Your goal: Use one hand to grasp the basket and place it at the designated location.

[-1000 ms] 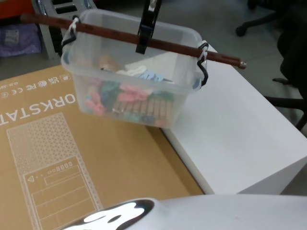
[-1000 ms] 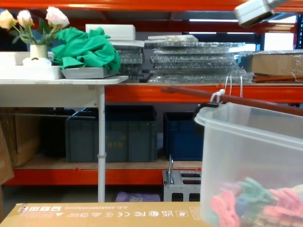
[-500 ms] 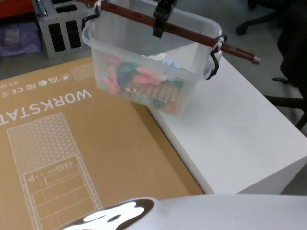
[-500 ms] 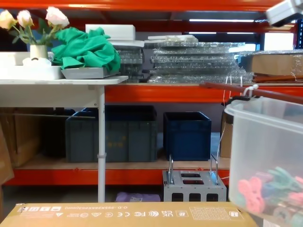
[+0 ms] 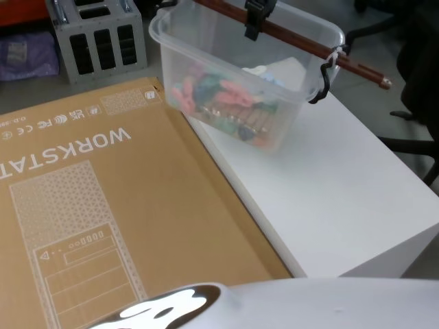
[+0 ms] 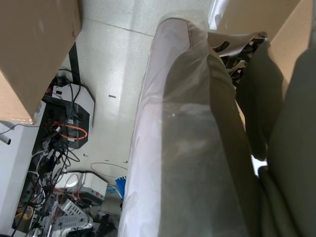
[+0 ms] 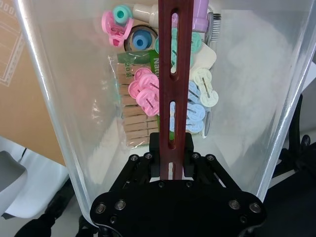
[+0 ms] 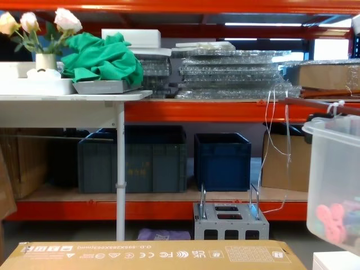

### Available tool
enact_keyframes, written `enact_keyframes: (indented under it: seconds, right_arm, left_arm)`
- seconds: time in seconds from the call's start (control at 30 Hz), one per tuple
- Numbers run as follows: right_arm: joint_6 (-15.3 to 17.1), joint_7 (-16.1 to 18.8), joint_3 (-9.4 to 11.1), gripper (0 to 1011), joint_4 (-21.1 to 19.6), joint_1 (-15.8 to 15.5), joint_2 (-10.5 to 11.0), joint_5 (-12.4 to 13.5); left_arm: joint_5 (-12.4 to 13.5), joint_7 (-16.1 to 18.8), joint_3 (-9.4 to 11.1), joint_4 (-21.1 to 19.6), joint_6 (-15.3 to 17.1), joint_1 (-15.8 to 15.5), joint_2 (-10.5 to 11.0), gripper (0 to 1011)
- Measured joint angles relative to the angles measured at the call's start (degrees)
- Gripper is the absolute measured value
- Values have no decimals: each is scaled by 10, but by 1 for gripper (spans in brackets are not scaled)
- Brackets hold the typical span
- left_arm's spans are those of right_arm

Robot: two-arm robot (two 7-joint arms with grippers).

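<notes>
The basket (image 5: 241, 77) is a translucent whitish tub holding pink, teal and blue clips and wooden pegs (image 7: 148, 98). It hangs from a red-brown handle bar (image 5: 302, 42) tied to its black end fittings. My right gripper (image 5: 255, 15) is shut on the middle of that bar, its black fingers (image 7: 186, 143) clamped on both sides of it in the right wrist view. The basket hangs tilted over the far left corner of the white table (image 5: 343, 199). In the chest view the basket (image 8: 336, 180) sits at the right edge, its bottom a little above the table top (image 8: 337, 262).
A large brown cardboard box (image 5: 103, 205) lies flat against the white table's left side. A grey metal rack (image 5: 103, 38) stands on the floor behind it. Black office chairs (image 5: 418, 82) are at the right. Shelving with dark blue crates (image 8: 222, 160) lies beyond.
The right gripper has carried the basket to the right and farther away, from above the cardboard box to above the white table's corner. Its hold on the bar is unchanged.
</notes>
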Motion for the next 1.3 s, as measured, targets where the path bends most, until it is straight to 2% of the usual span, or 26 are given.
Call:
enact_keyframes:
  seconds: [0.4,0.9,1.3]
  right_arm:
    - [10,6,13,237,43,-7,6,-5]
    - [23,11,29,237,78,-14,28,-19]
    - [64,13,44,238,99,-29,45,-24]
  left_arm:
    - [0,0,0,0,0,0,0,0]
    - [0,0,0,0,0,0,0,0]
    - [0,0,0,0,0,0,0,0]
